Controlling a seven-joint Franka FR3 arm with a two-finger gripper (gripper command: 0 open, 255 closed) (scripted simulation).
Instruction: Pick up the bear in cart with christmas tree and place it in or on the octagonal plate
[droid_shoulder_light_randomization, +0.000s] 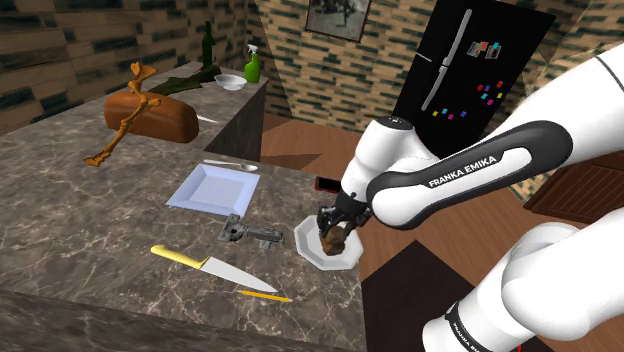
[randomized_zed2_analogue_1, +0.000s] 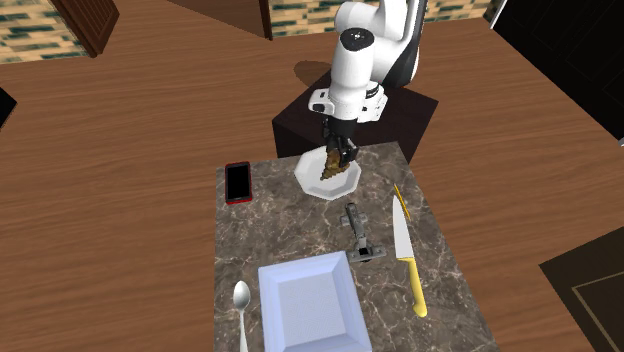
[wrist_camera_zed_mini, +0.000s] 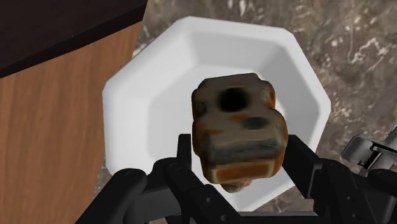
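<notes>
Between the two black fingers of your hand (wrist_camera_zed_mini: 240, 167) sits the bear in its cart (wrist_camera_zed_mini: 235, 127), clasped at both flanks over the white octagonal plate (wrist_camera_zed_mini: 159, 95); whether it touches the plate, you cannot tell. Treat it as small, stiff and light, probably brittle at thin parts, so grip the blocky cart body. The plate stands at the edge of the veined stone desk (randomized_zed2_analogue_1: 290, 225), with a red phone (randomized_zed2_analogue_1: 238, 182) near and a knife (randomized_zed2_analogue_1: 403, 240) farther off. Wood floor (randomized_zed2_analogue_1: 120, 150) lies beyond.

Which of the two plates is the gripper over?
The white octagonal plate at the counter edge; the gripper holds the bear over it. The square plate lies apart, beside the spoon.
</notes>
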